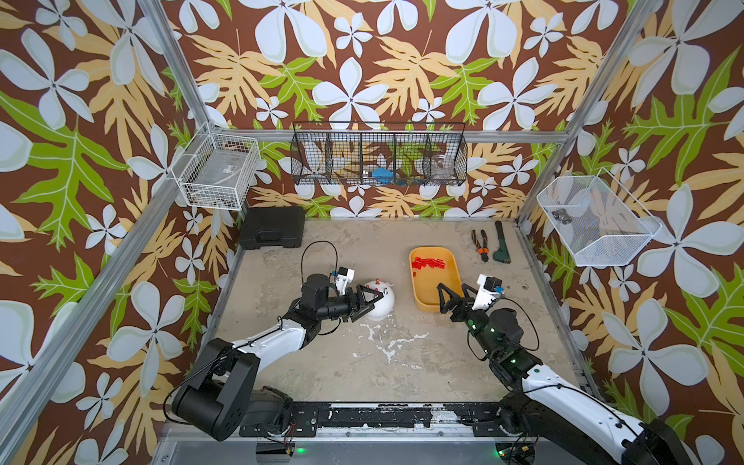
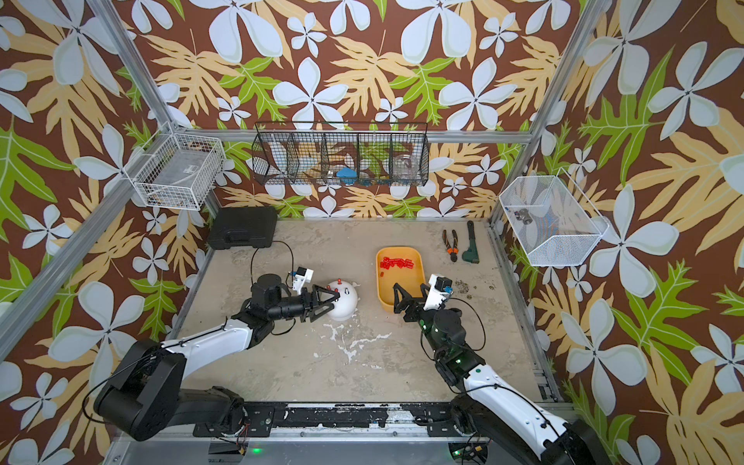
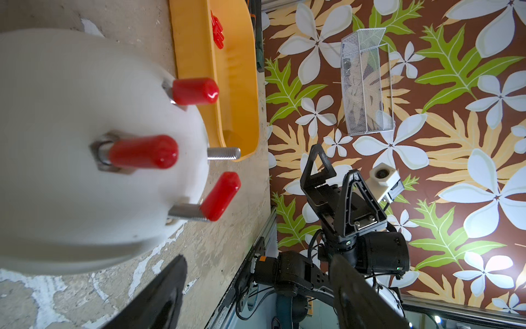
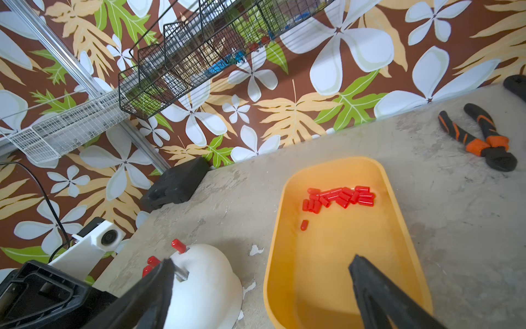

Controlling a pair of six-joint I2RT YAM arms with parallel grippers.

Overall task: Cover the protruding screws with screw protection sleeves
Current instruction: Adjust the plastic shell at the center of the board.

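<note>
Red sleeves (image 4: 338,197): a loose heap at the far end of the yellow tray (image 4: 410,233); three more are on the white dome (image 3: 71,142).
Handling: probably light, soft, slick plastic; pinch one across its middle, leaving the open end free.
Screws: one bare screw (image 3: 224,153), not yet covered; a crooked sleeve (image 3: 220,196) hangs askew on another screw's tip.
Left gripper (image 1: 372,302): jaws apart, empty, just beside the dome.
Right gripper (image 1: 452,286): jaws wide apart, empty, over the tray's near end.
Views: only the left wrist view shows the tilt; in both top views the dome's sleeves are red specks.
</note>
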